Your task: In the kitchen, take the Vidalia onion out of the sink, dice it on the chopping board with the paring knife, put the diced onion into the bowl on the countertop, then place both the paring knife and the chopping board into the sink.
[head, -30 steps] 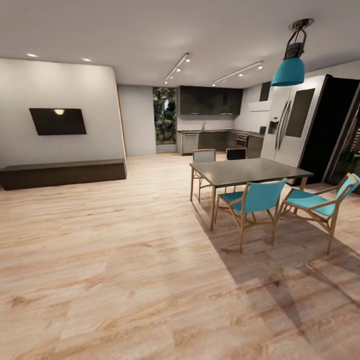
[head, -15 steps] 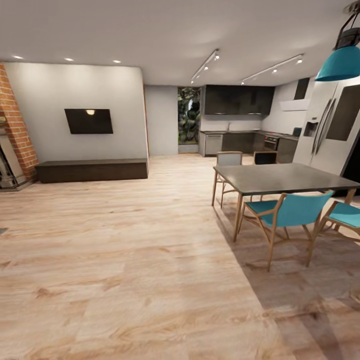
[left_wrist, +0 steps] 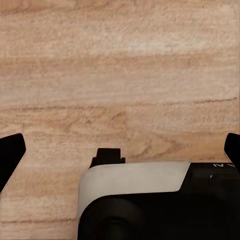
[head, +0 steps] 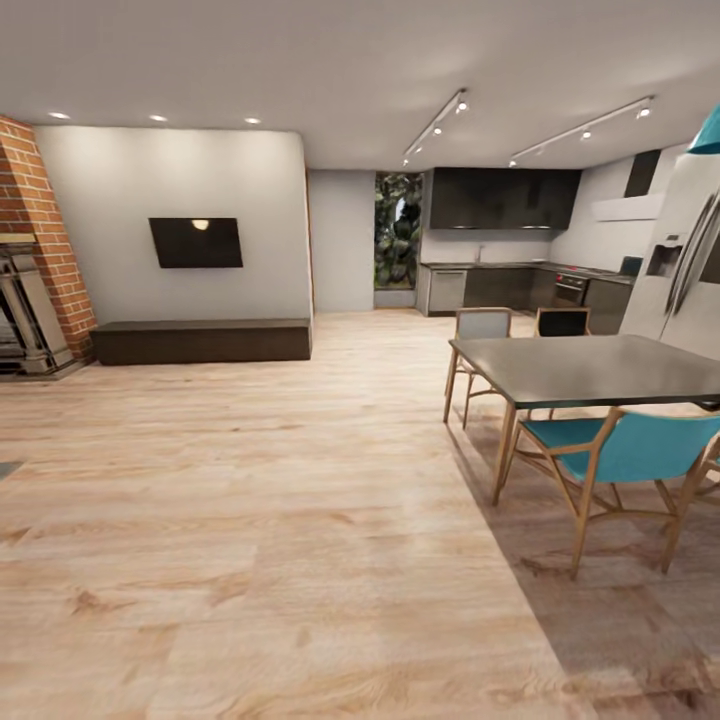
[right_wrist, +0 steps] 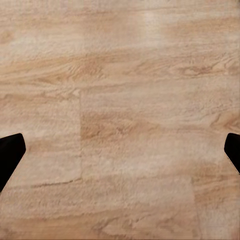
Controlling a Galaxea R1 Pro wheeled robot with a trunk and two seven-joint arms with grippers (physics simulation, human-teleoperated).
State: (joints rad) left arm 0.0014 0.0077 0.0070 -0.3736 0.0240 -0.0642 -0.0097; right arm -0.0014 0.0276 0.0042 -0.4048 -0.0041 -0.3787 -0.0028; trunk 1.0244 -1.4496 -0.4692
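I am on the wood floor of an open living and dining room. The kitchen stands far off at the back, its grey countertop [head: 500, 265] running over dark cabinets. The sink is too far off to make out. The Vidalia onion, chopping board, paring knife and bowl are out of view. My left gripper [left_wrist: 121, 150] hangs open over bare floorboards, its dark fingertips [left_wrist: 11, 152] set wide apart with nothing between them. My right gripper [right_wrist: 120, 152] is also open over the floor, and it holds nothing.
A grey dining table [head: 590, 368] with teal chairs [head: 625, 455] stands at the right, a steel fridge [head: 685, 290] behind it. A low dark bench [head: 200, 341] and wall TV [head: 196, 242] are at the left, beside a brick fireplace [head: 30, 260]. Wide floor runs toward the kitchen.
The camera has turned left and moved on. The table, chairs and kitchen sit further right in the picture, the hanging lamp has almost left it, and the brick fireplace has come in at left.
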